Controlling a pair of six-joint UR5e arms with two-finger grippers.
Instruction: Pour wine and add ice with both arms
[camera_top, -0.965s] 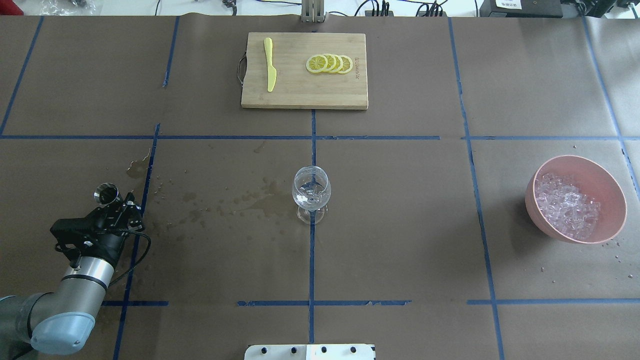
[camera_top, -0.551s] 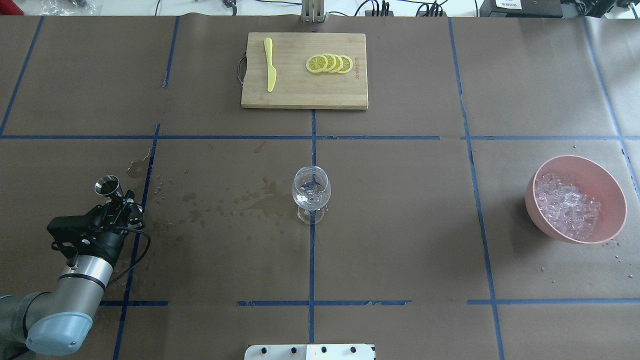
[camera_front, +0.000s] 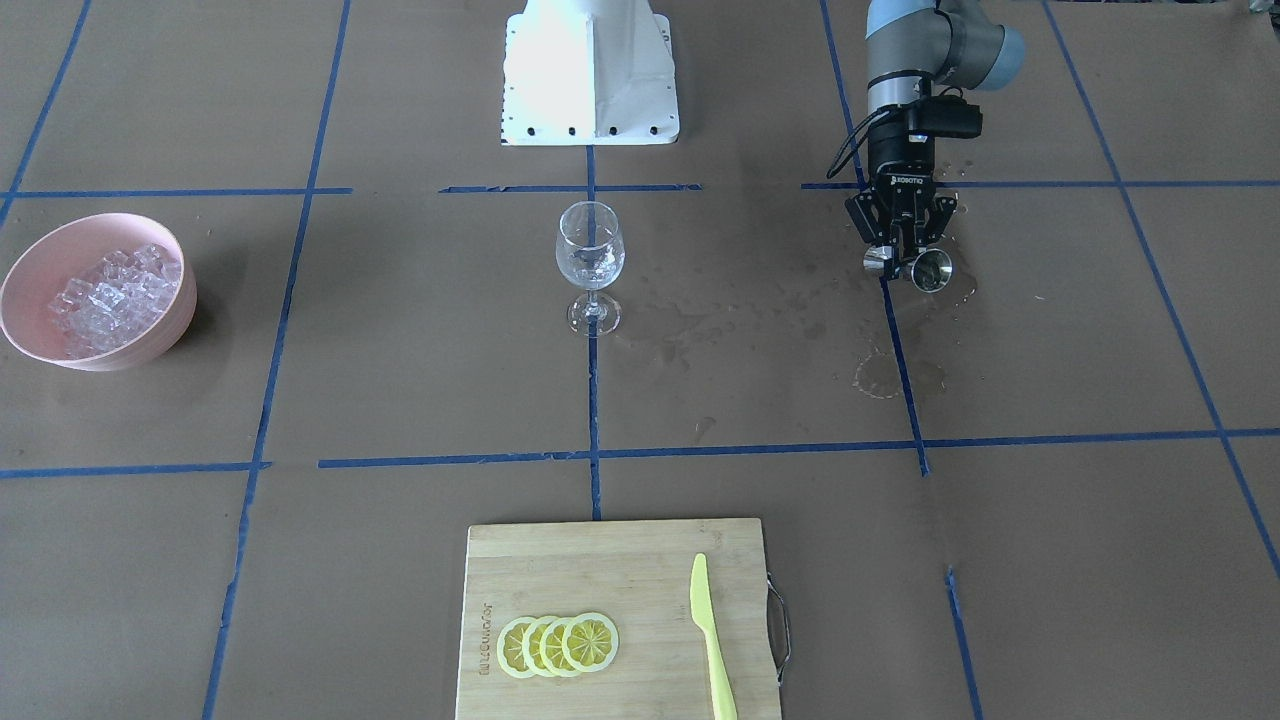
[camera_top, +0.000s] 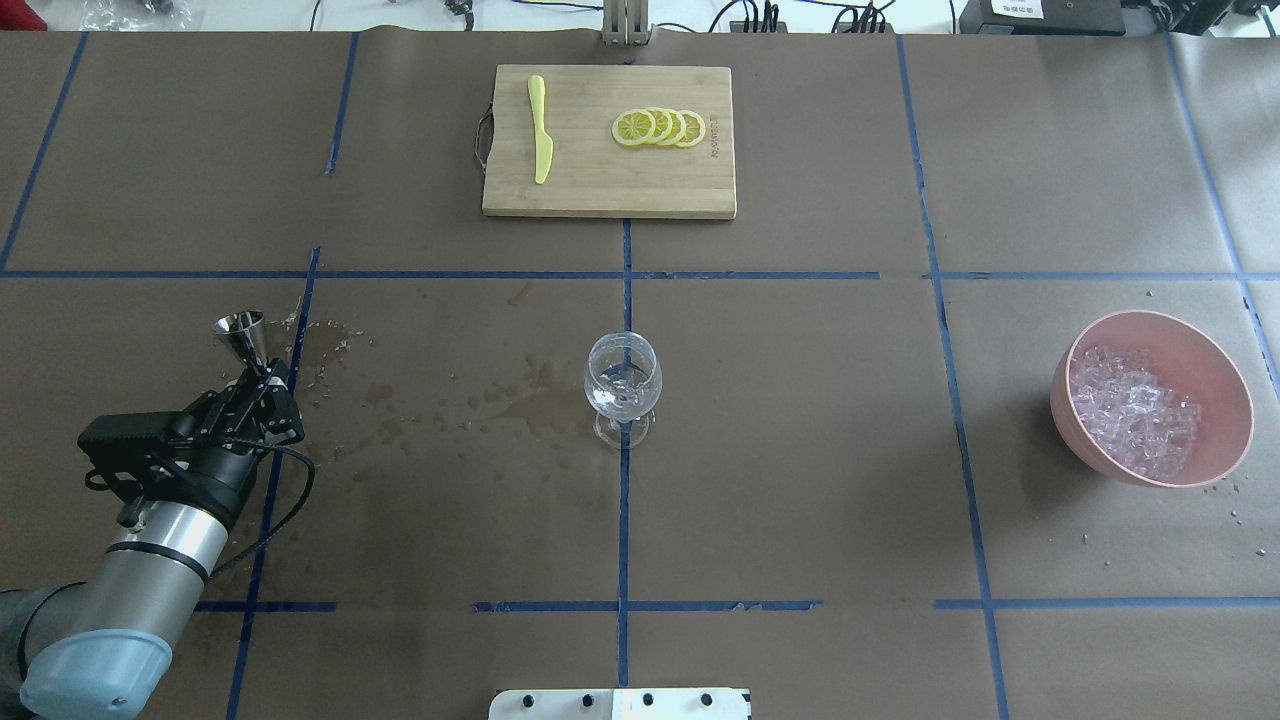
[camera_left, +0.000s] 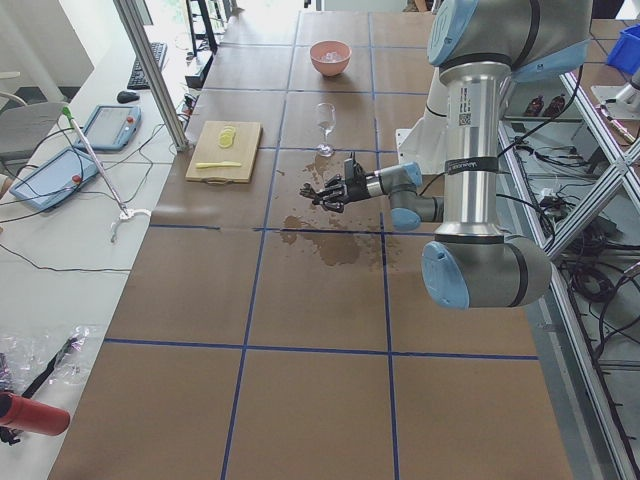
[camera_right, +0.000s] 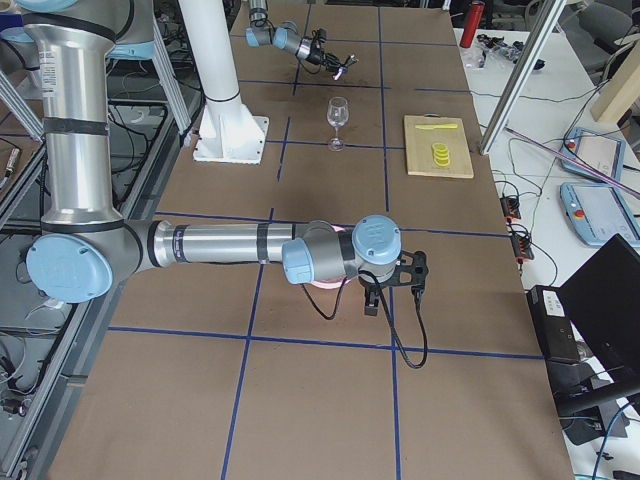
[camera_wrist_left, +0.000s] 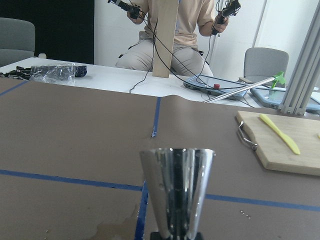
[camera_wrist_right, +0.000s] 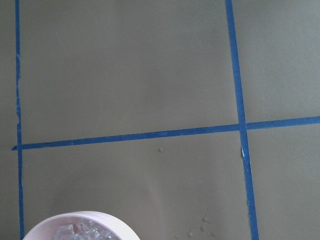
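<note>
My left gripper (camera_top: 262, 385) is shut on a steel jigger (camera_top: 243, 335) at the table's left. The jigger lies tipped, its mouth facing away from the robot, as the front view (camera_front: 934, 270) and the left wrist view (camera_wrist_left: 177, 190) show. The wine glass (camera_top: 622, 385) stands at the table's middle with a little clear wine and glints in its cup. The ice (camera_top: 1135, 410) fills a pink bowl (camera_top: 1230, 390) at the right. My right arm's wrist (camera_right: 390, 265) hangs to the right of that bowl. I cannot tell if the right gripper is open or shut.
A cutting board (camera_top: 608, 195) with lemon slices (camera_top: 658, 127) and a yellow knife (camera_top: 540, 130) lies at the far middle. Wet patches (camera_top: 450, 400) spread between the jigger and the glass. The bowl's rim (camera_wrist_right: 75, 220) shows at the bottom of the right wrist view.
My left gripper turned and carried the jigger farther from the robot. The jigger tipped a little further. A new wet patch shows by the blue line near it.
</note>
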